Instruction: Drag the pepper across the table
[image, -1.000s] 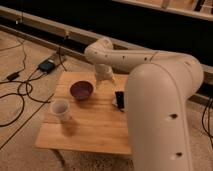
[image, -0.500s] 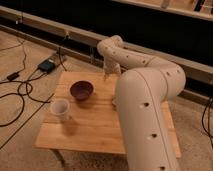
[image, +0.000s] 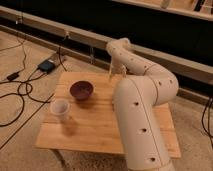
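The table (image: 85, 131) has a pale wooden plank top and stands in the middle of the view. My white arm (image: 142, 107) rises from the lower right, bends over the table's far side and points down. My gripper (image: 112, 74) hangs near the table's far edge, just right of a dark bowl. The orange pepper does not show; it is hidden or out of view, perhaps behind my arm.
A dark red-brown bowl (image: 81, 90) sits on the table's back left. A white cup (image: 59, 108) stands in front of it near the left edge. Black cables and a power box (image: 47, 65) lie on the floor to the left. A low ledge runs behind the table.
My arm has swung down and back, and the gripper has moved toward the table's far edge. The black phone seen a second ago is now covered by my arm. Bowl and cup have not moved.
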